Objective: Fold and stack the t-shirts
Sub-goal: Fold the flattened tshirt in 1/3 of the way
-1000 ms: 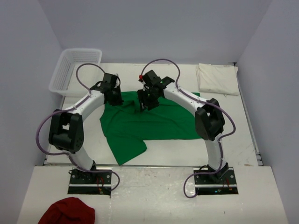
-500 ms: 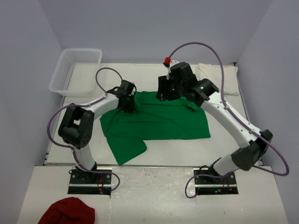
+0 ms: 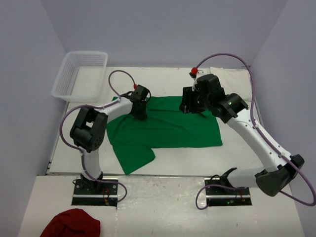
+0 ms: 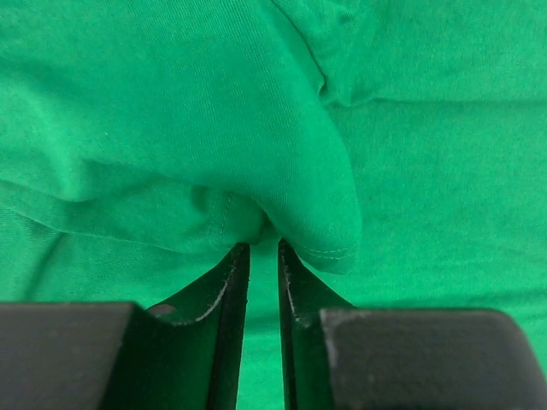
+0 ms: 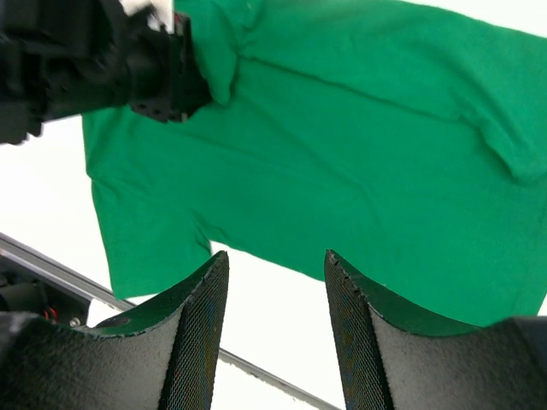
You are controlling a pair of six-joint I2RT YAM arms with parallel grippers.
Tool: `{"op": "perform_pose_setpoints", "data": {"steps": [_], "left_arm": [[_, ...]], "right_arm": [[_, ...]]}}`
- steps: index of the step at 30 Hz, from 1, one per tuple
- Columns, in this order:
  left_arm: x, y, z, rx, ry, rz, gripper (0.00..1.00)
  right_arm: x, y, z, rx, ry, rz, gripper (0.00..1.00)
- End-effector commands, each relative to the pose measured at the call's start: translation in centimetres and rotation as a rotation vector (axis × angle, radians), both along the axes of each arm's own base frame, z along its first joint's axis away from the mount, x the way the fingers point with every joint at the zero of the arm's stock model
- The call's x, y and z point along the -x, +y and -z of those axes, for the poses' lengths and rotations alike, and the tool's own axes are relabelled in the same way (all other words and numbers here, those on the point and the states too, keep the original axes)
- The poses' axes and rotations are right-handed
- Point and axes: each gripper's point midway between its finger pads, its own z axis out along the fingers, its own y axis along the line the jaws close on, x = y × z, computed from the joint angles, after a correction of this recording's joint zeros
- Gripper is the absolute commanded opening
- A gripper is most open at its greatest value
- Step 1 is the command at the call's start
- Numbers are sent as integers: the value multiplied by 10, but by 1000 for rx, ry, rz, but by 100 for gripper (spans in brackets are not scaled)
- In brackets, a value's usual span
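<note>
The left gripper (image 4: pixel 263 248) has just eased its jaws slightly apart at a rumpled hem of the green t-shirt (image 3: pixel 168 129). The right gripper (image 5: pixel 275 256), jaws apart and empty, has lifted away toward the far right. The shirt now lies spread flatter mid-table, probably ready for folding; no brand or writing shows.

Green t-shirt (image 3: pixel 168 126): bright green, plain, uniform. Second t-shirt (image 3: pixel 238 81): cream-white, plain. Basket (image 3: pixel 64 84): white mesh. Cloth (image 3: pixel 69 224): dark red. Arms (image 3: pixel 256 137): white links, black joints. Cables (image 3: pixel 232 55): purple. Table (image 3: pixel 247 158): white.
</note>
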Motion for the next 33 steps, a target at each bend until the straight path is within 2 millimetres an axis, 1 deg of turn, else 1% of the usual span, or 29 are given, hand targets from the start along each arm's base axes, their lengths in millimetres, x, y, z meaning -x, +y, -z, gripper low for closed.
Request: {"op": "perform_pose_setpoints", "data": {"steps": [1, 2, 5, 8, 9, 11, 12, 13, 14, 18, 20, 22, 23, 25, 26, 27, 28, 29, 31, 32, 33], "left_arm": [[-12, -3, -12, -7, -48, -28, 22], [-12, -2, -13, -12, -52, -32, 25], [-13, -1, -17, -22, -62, -38, 27], [-15, 0, -14, -37, -57, -41, 29], [-15, 0, -10, -43, -50, -42, 29], [-17, 0, -9, -47, -49, -43, 26], [-17, 1, -5, -53, -44, -46, 22], [-17, 1, -4, -55, -43, -48, 15], [-18, 2, -3, -59, -44, -50, 12], [-19, 5, 1, -80, -43, -53, 8], [-18, 5, 2, -80, -39, -52, 4], [-15, 5, -1, -73, -42, -57, 0], [-15, 5, -11, -67, -66, -62, 0], [-10, 6, -20, -74, -81, -62, 0], [-7, 8, -31, -71, -102, -71, 0], [-5, 9, -36, -70, -110, -74, 0], [-1, 12, -40, -77, -108, -76, 0], [1, 15, -50, -78, -125, -87, 0], [9, 23, -56, -96, -121, -94, 0], [12, 26, -66, -93, -142, -104, 0], [14, 29, -70, -96, -146, -108, 0]], "right_arm": [[2, -3, 4, 1, 5, -2, 50], [2, -4, 3, -1, 2, 1, 50], [1, -4, -1, -9, -11, 3, 50], [5, 0, -8, -37, -15, -20, 50], [6, 1, -9, -42, -17, -23, 50], [6, -1, -9, -42, -19, -16, 50], [6, -1, -8, -41, -16, -17, 50], [7, -1, -6, -40, -12, -17, 50], [8, 0, -5, -40, -9, -21, 50], [10, -1, -5, -51, -10, -25, 50], [10, 0, -4, -49, -9, -25, 50], [9, 0, -2, -46, -3, -24, 50], [9, 1, -1, -47, -1, -28, 50], [9, 2, 3, -46, 6, -30, 50], [9, 3, 3, -47, 7, -31, 50], [9, 3, 5, -48, 9, -33, 50], [9, 3, 5, -49, 11, -34, 50], [9, 4, 4, -54, 9, -35, 50], [10, 4, 3, -59, 5, -38, 50], [11, 4, 2, -61, 3, -40, 50], [12, 3, 1, -61, 1, -42, 50]]}}
